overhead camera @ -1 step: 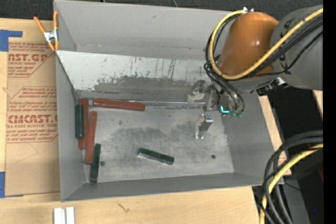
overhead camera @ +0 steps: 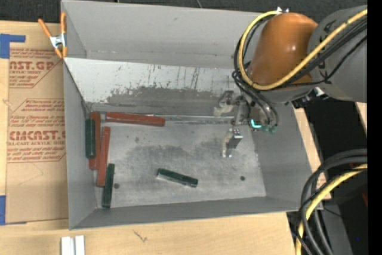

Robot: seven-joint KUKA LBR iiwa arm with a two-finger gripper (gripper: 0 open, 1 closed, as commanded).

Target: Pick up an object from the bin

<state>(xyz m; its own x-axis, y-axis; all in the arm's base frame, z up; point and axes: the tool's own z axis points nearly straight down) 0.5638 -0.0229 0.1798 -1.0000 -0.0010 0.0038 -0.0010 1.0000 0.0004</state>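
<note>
My gripper [overhead camera: 227, 127] hangs over the right part of the bin floor, close to the back wall. Its two fingers stand apart, one fingertip [overhead camera: 224, 104] by the wall and the other [overhead camera: 229, 148] nearer the front, and nothing shows between them. It is open. A long red stick [overhead camera: 135, 120] lies along the foot of the back wall, its right end well to the left of the gripper. A short dark green stick [overhead camera: 176, 178] lies on the floor, in front of the gripper and to its left.
Along the left wall lie a dark green stick [overhead camera: 90, 137], two red sticks [overhead camera: 105, 148] and another dark green stick [overhead camera: 108, 186], close together. The arm with its orange cover and yellow cables reaches in over the right rim.
</note>
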